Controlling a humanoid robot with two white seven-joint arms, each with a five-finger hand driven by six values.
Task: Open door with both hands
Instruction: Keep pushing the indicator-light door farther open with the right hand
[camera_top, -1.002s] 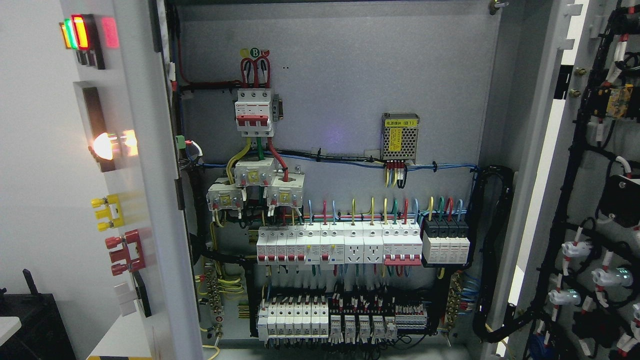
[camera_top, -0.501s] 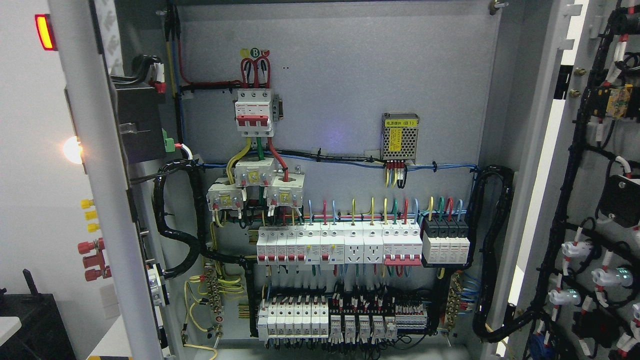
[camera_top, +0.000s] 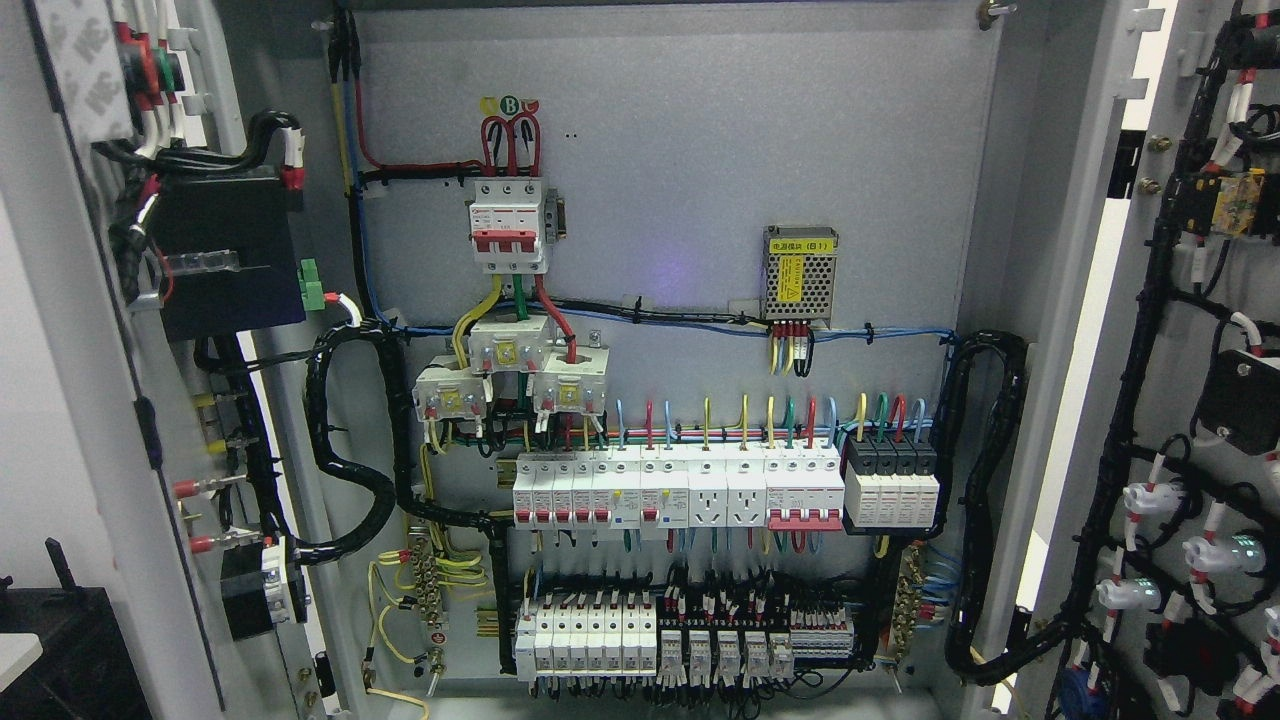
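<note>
The big grey metal cabinet (camera_top: 700, 200) holds white switches (camera_top: 680, 490) and coloured wires. A yellow label (camera_top: 800, 245) reads "B1". Both grey doors, left (camera_top: 90, 400) and right (camera_top: 1150, 400), stand wide open. No robot hand shows.

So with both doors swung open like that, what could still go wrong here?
Two things, as a guess. The left door carries its own parts, joined to the cabinet by a black cable bundle; pushing it wider might strain that loop. The right door has a similar bundle at its hinge side. Also, the breakers and wiring now sit exposed, so a stray reach could snag them. Neither robot hand is in view.
</note>
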